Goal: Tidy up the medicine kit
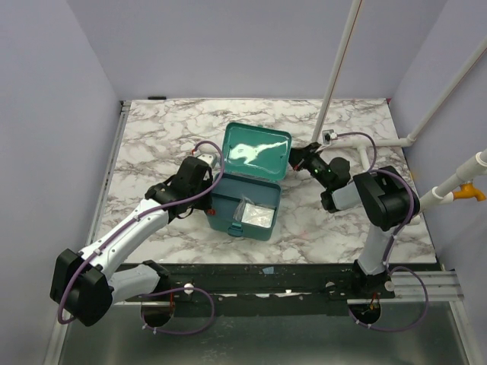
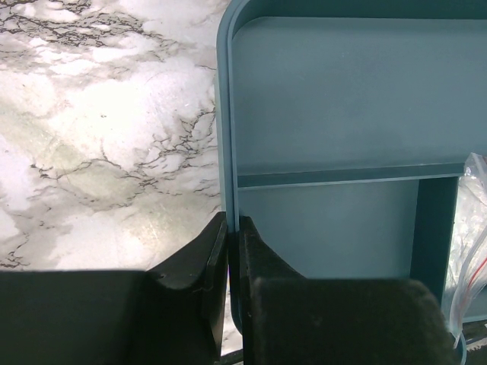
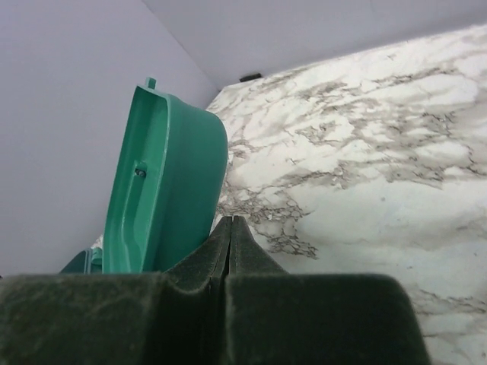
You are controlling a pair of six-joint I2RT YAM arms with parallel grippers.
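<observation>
The medicine kit (image 1: 226, 207) stands open in the middle of the marble table, its lid (image 1: 256, 152) raised behind it. Clear plastic bags (image 1: 256, 216) lie in its right part. My left gripper (image 1: 207, 173) is shut on the kit's thin left wall (image 2: 227, 137), one finger outside and one inside. The left wrist view shows a teal floor with dividers (image 2: 342, 179) inside the wall and a bag (image 2: 473, 220) at the right. My right gripper (image 1: 295, 158) is shut and empty; its tips (image 3: 230, 222) sit beside the lid's lower right edge (image 3: 171, 182). I cannot tell whether they touch.
White pipes stand at the back right (image 1: 342, 68) and along the right side (image 1: 456, 182). Purple walls close in the table (image 1: 152, 137) on three sides. A small black thing (image 1: 156, 98) sits at the back edge.
</observation>
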